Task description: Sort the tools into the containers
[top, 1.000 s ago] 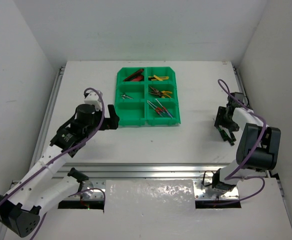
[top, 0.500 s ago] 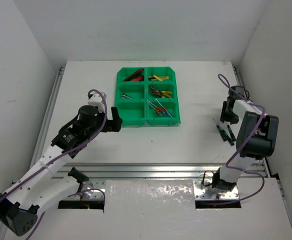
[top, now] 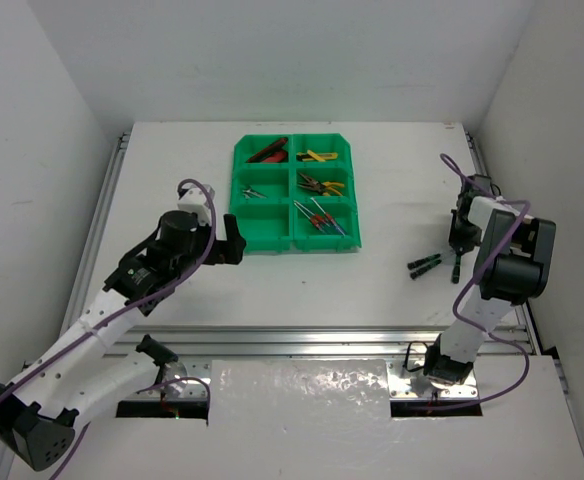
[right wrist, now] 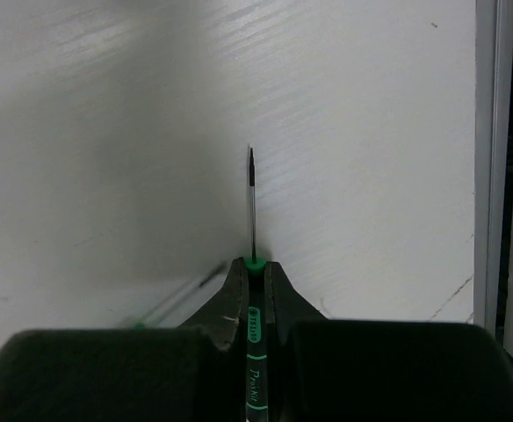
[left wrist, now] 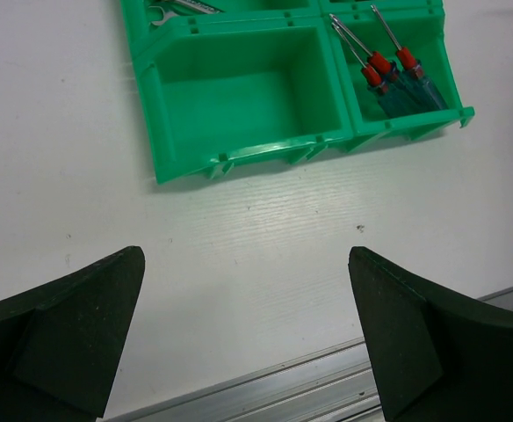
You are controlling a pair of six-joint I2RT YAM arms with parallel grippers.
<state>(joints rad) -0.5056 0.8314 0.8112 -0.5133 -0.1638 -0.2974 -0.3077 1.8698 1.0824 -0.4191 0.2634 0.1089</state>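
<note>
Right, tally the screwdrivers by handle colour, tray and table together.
Blue-handled screwdrivers, in the tray: 3
Green-and-black screwdrivers, outside the tray: 3, one held in the right tool
Total: 6

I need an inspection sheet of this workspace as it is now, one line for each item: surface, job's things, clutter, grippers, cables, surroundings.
Surface: white table, small marks seen on its bare parts.
Job's things: green tray with tools in five bins; near left bin empty; blue screwdrivers in the near right bin; dark screwdrivers lie on the table to the right, outside the tray.
Clutter: nothing seen.
Grippers: left gripper open, holding nothing, close to the tray; right gripper shut on a thin screwdriver.
Cables: purple cables loop along both arms, not touching the tray.
Surroundings: white walls; metal rail at the near edge.
</note>
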